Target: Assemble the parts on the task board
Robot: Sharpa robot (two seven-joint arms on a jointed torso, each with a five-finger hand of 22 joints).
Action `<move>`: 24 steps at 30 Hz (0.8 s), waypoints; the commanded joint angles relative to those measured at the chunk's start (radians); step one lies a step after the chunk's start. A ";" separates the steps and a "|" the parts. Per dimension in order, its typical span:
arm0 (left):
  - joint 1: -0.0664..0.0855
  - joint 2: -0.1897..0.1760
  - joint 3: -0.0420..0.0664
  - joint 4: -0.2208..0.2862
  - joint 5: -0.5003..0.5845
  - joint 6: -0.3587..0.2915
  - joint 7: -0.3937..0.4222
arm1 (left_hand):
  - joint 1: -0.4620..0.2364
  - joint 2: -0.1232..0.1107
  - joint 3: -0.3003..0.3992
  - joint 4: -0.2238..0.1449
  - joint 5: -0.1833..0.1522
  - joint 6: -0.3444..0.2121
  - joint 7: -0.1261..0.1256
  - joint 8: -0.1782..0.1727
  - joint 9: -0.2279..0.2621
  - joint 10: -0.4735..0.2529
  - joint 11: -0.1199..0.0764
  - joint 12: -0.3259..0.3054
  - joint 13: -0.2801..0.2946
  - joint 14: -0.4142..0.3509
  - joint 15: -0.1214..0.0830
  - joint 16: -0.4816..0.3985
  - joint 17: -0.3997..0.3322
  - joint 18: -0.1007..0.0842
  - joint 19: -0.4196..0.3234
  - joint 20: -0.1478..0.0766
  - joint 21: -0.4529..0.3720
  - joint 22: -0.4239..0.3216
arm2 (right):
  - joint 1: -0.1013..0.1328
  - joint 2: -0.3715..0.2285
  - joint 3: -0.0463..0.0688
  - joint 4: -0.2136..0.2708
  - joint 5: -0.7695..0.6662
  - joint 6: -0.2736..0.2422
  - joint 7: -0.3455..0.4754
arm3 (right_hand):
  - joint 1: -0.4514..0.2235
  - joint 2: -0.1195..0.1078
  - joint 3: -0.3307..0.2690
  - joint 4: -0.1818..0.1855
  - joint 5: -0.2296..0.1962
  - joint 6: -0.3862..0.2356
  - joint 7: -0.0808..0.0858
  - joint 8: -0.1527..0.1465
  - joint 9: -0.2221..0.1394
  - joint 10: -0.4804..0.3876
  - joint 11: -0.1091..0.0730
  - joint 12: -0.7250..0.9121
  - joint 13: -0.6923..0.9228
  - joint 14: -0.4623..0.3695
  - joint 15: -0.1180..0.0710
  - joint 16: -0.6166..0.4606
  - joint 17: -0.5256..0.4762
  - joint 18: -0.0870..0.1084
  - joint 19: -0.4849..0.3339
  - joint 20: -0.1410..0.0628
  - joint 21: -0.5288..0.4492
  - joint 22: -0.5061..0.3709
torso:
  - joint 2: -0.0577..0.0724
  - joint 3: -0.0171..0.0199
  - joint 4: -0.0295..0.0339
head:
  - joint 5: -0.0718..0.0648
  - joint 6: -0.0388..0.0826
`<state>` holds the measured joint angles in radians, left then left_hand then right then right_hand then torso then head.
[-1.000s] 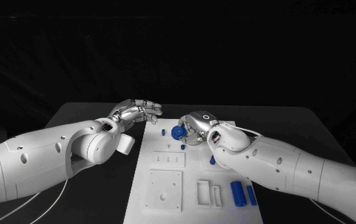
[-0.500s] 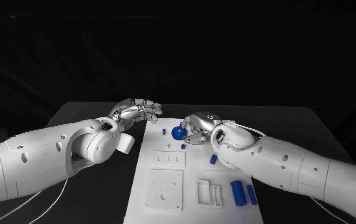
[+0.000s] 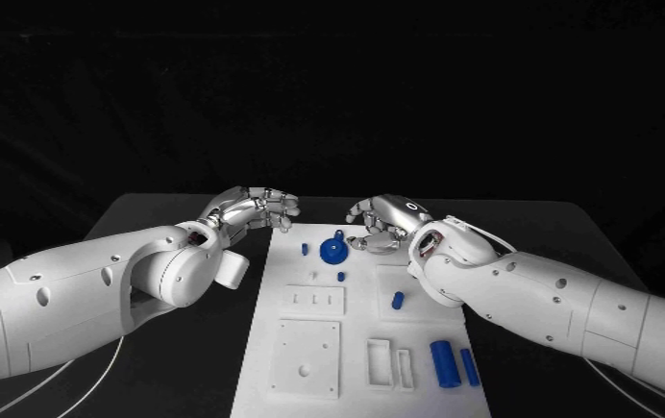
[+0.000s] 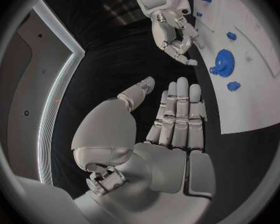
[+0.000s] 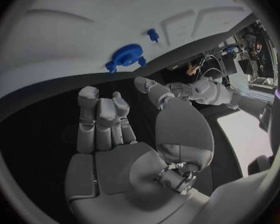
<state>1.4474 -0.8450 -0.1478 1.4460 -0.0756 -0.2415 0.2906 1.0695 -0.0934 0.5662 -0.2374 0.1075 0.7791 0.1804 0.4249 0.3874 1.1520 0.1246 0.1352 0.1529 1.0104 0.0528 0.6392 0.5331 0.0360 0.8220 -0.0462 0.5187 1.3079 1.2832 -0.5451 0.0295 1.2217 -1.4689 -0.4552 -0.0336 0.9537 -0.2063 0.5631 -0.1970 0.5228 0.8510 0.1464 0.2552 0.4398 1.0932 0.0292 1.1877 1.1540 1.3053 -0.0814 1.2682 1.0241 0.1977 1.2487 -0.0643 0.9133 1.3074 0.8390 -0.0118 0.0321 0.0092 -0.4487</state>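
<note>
The white task board (image 3: pixel 363 341) lies mid-table; nearest me I see two blue cylinders (image 3: pixel 444 361); farther, the blue gear (image 3: pixel 334 250) sits free; beyond, my right hand (image 3: pixel 384 223) and left hand (image 3: pixel 254 209) hover empty, fingers loose; I judge the next step is seating another part.

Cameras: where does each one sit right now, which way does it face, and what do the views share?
Head view: on the robot's head, looking down at the task board; both white arms enter, left hand and right hand above the board's far end.
Left wrist view: behind the left hand, facing its fingers, the right hand and the board beyond.
Right wrist view: behind the right hand, facing the board.
Shared: the blue gear appears in all three.
</note>
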 commanded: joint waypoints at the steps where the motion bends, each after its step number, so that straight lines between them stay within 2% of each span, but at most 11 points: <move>1: 0.002 0.000 0.001 -0.003 0.005 0.008 0.009 | -0.001 -0.007 0.003 -0.002 0.005 -0.007 0.001 -0.004 0.002 -0.005 0.004 -0.005 0.000 -0.007 0.000 -0.004 0.000 0.018 -0.007 -0.001 0.005 0.015 | 0.005 -0.033 0.016 0.012 0.178 -0.010 0.105 | -0.004 0.014 -0.024 -0.020 -0.011 0.008 0.004 0.007 0.001 -0.013 0.007 0.006 -0.001 0.000 0.007 -0.005 0.002 0.064 -0.001 -0.009 -0.002 0.017 | -0.001 0.0012 -0.0008 | -0.003 0.006; 2: 0.002 -0.001 0.001 -0.003 0.005 0.009 0.009 | 0.000 -0.007 0.004 -0.003 0.004 -0.007 0.001 -0.004 0.002 -0.004 0.004 -0.005 0.000 -0.007 0.000 -0.004 0.000 0.019 -0.007 -0.001 0.005 0.015 | 0.005 -0.048 0.026 0.015 0.212 0.005 0.120 | -0.006 0.020 -0.033 -0.028 -0.011 0.008 0.004 0.007 0.001 -0.014 0.007 0.007 -0.001 0.000 0.006 -0.006 0.002 0.064 -0.003 -0.009 -0.002 0.017 | -0.001 0.0011 -0.0010 | -0.004 0.006; 5: 0.002 -0.004 0.001 -0.005 0.005 0.013 0.009 | 0.001 -0.008 0.004 -0.004 0.004 -0.007 0.001 -0.004 0.002 -0.004 0.004 -0.005 0.000 -0.007 0.000 -0.004 0.000 0.019 -0.007 -0.001 0.005 0.015 | 0.015 -0.102 0.031 0.025 0.268 0.059 0.157 | -0.008 0.025 -0.042 -0.040 -0.018 0.009 0.004 0.007 0.001 -0.015 0.007 0.007 -0.002 -0.001 0.006 -0.006 0.003 0.064 -0.004 -0.009 -0.002 0.017 | -0.002 0.0016 -0.0023 | -0.006 0.010; 6: 0.002 -0.005 0.001 -0.006 0.005 0.014 0.009 | 0.001 -0.008 0.004 -0.004 0.004 -0.007 0.001 -0.004 0.002 -0.004 0.004 -0.005 0.000 -0.007 0.000 -0.004 0.000 0.019 -0.007 -0.001 0.005 0.015 | 0.017 -0.113 0.031 0.025 0.274 0.069 0.164 | -0.008 0.025 -0.042 -0.040 -0.018 0.009 0.004 0.007 0.001 -0.015 0.007 0.007 -0.002 -0.001 0.006 -0.006 0.003 0.064 -0.004 -0.009 -0.002 0.017 | -0.003 0.0024 -0.0040 | -0.007 0.011; 8: 0.002 -0.007 0.001 -0.010 0.005 0.017 0.008 | 0.003 -0.009 0.004 -0.005 0.003 -0.006 0.001 -0.003 0.003 -0.003 0.003 -0.005 0.000 -0.007 0.000 -0.004 0.000 0.019 -0.008 -0.001 0.006 0.015 | 0.025 -0.149 0.032 0.027 0.300 0.111 0.182 | 0.000 0.036 -0.054 -0.062 -0.049 0.011 0.003 0.009 0.002 -0.019 0.006 0.007 -0.002 -0.002 0.006 -0.007 0.003 0.064 -0.007 -0.009 -0.003 0.017 | -0.004 0.0030 -0.0066 | -0.009 0.012; 11: 0.002 -0.006 0.001 -0.017 0.004 0.021 0.008 | 0.009 -0.011 0.005 -0.011 -0.001 -0.004 0.000 -0.002 0.004 0.001 0.002 -0.003 0.002 -0.007 0.000 -0.003 0.001 0.019 -0.008 0.000 0.006 0.016 | 0.028 -0.201 0.033 0.029 0.330 0.152 0.204 | 0.013 0.042 -0.071 -0.093 -0.088 0.011 0.002 0.011 0.003 -0.025 0.006 0.006 -0.001 -0.006 0.006 -0.009 0.004 0.064 -0.014 -0.010 -0.004 0.018 | -0.008 0.0060 -0.0146 | -0.011 0.013; 13: 0.002 -0.005 0.001 -0.021 0.003 0.023 0.009 | 0.011 -0.011 0.006 -0.013 -0.003 -0.002 -0.001 -0.001 0.004 0.003 0.001 -0.003 0.003 -0.007 0.001 -0.003 0.001 0.019 -0.008 0.000 0.007 0.016 | 0.029 -0.228 0.033 0.025 0.347 0.169 0.215 | 0.037 0.047 -0.102 -0.096 -0.119 0.011 0.001 0.012 0.004 -0.033 0.005 0.004 -0.002 -0.012 0.006 -0.015 0.003 0.064 -0.027 -0.007 -0.008 0.018 | -0.010 0.0085 -0.0200 | -0.011 0.014; 16: 0.002 -0.003 0.000 -0.025 0.000 0.027 0.009 | 0.012 -0.011 0.005 -0.016 -0.006 0.000 -0.002 0.000 0.005 0.010 -0.002 0.000 0.004 -0.006 0.001 -0.003 0.001 0.018 -0.008 0.000 0.007 0.016 | 0.029 -0.259 0.033 0.017 0.349 0.187 0.225 | 0.058 0.045 -0.136 -0.096 -0.133 0.010 0.002 0.012 0.004 -0.040 0.005 0.003 -0.003 -0.017 0.005 -0.020 0.003 0.064 -0.038 -0.002 -0.011 0.018 | -0.012 0.0115 -0.0252 | -0.009 0.015; 21: 0.002 -0.005 0.000 -0.027 -0.002 0.030 0.010 | 0.013 -0.011 0.005 -0.017 -0.007 0.000 -0.002 0.000 0.005 0.013 -0.003 0.001 0.005 -0.006 0.001 -0.003 0.001 0.018 -0.008 0.000 0.007 0.016 | 0.027 -0.285 0.033 -0.011 0.353 0.203 0.224 | 0.080 0.046 -0.173 -0.096 -0.137 0.009 0.003 0.011 0.003 -0.045 0.006 0.002 -0.005 -0.019 0.006 -0.024 0.004 0.064 -0.045 0.002 -0.013 0.017 | -0.016 0.0226 -0.0361 | -0.007 0.014; 23: 0.002 -0.005 0.000 -0.028 -0.003 0.030 0.011 | 0.013 -0.011 0.005 -0.017 -0.007 0.000 -0.002 0.000 0.005 0.013 -0.003 0.001 0.005 -0.006 0.001 -0.003 0.001 0.018 -0.008 0.000 0.007 0.016 | 0.023 -0.287 0.033 -0.021 0.352 0.202 0.223 | 0.087 0.046 -0.179 -0.096 -0.139 0.009 0.003 0.011 0.003 -0.045 0.006 0.002 -0.005 -0.020 0.006 -0.024 0.004 0.064 -0.046 0.002 -0.014 0.017 | -0.016 0.0265 -0.0384 | -0.007 0.013; 24: 0.001 -0.005 0.000 -0.029 -0.003 0.030 0.011 | 0.013 -0.011 0.005 -0.017 -0.007 0.000 -0.002 0.000 0.005 0.013 -0.003 0.001 0.005 -0.006 0.001 -0.003 0.001 0.018 -0.008 0.000 0.007 0.016 | 0.020 -0.287 0.033 -0.027 0.352 0.199 0.221 | 0.090 0.046 -0.183 -0.096 -0.141 0.009 0.003 0.011 0.002 -0.046 0.006 0.002 -0.006 -0.020 0.006 -0.025 0.004 0.064 -0.046 0.003 -0.014 0.017 | -0.016 0.0296 -0.0409 | -0.006 0.014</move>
<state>1.4474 -0.8507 -0.1483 1.4176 -0.0766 -0.2302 0.2906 1.0763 -0.1001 0.5701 -0.2471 0.1075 0.7791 0.1804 0.4250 0.3914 1.1574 0.1192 0.1352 0.1568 1.0104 0.0528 0.6394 0.5331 0.0451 0.8219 -0.0462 0.5225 1.3078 1.3070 -0.8329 0.0623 1.2002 -1.1368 -0.2947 0.1630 1.0348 -0.1605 0.3842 -0.2928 0.3872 0.8528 0.1446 0.2634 0.4427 1.0703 0.0195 1.1875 1.1496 1.2916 -0.0751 1.2498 1.0267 0.1840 1.2071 -0.0628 0.9036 1.3074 0.8243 0.0089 -0.0011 0.0016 -0.4344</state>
